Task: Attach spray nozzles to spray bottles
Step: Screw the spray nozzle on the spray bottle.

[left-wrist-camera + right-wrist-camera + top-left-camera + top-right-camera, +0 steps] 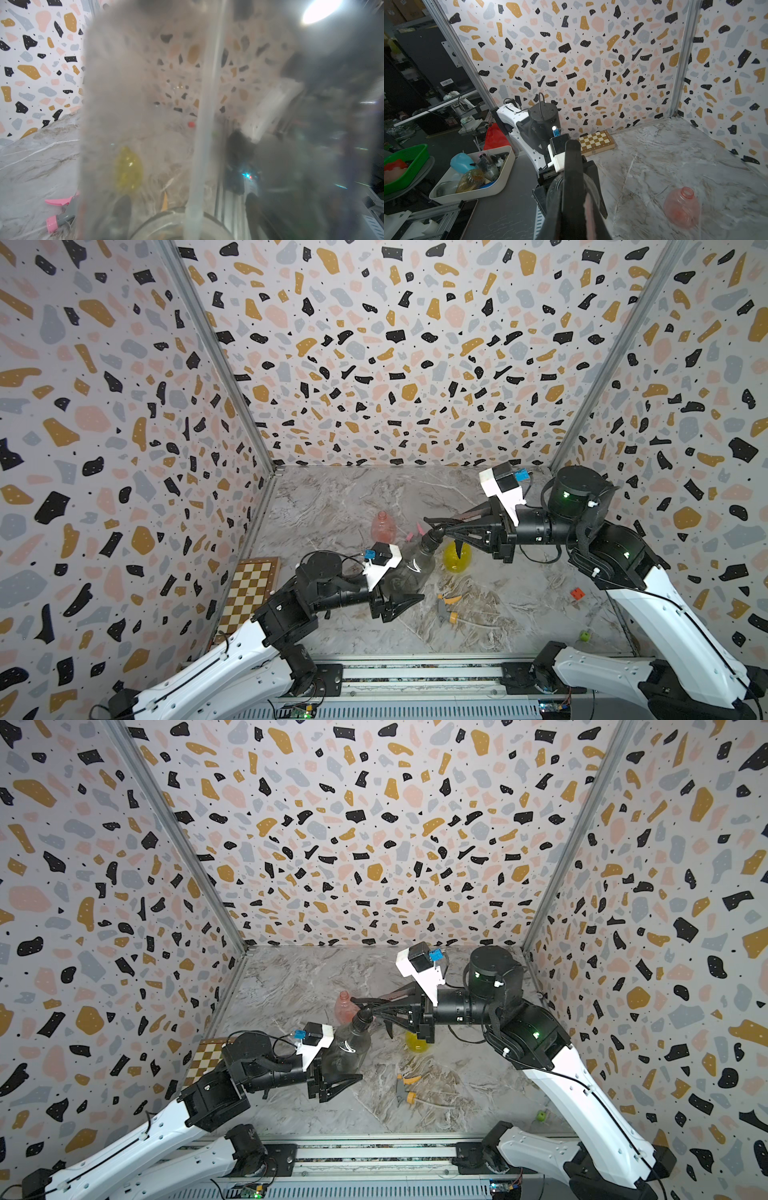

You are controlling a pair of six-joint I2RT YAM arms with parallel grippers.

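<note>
ok so the smoky grey bottle (409,570) is tipped at an angle over the middle of the worktop (332,497), a bit toward the left edge, left jaws closed round its fat body. Its long axis runs up toward the far right corner, neck aimed at the right arm (540,526). Right jaws reach in nearly level from that side, pinched shut on the black nozzle (433,537), which sits right on the bottle mouth, its dip tube (204,124) already down inside. I'd guess screwing the collar down is next, right arm's job. Pink bottle (382,526) and yellow bottle (457,559) sit capless nearby, pink-and-grey nozzle (60,217) and yellow-collared nozzle (446,610) loose on the worktop
</note>
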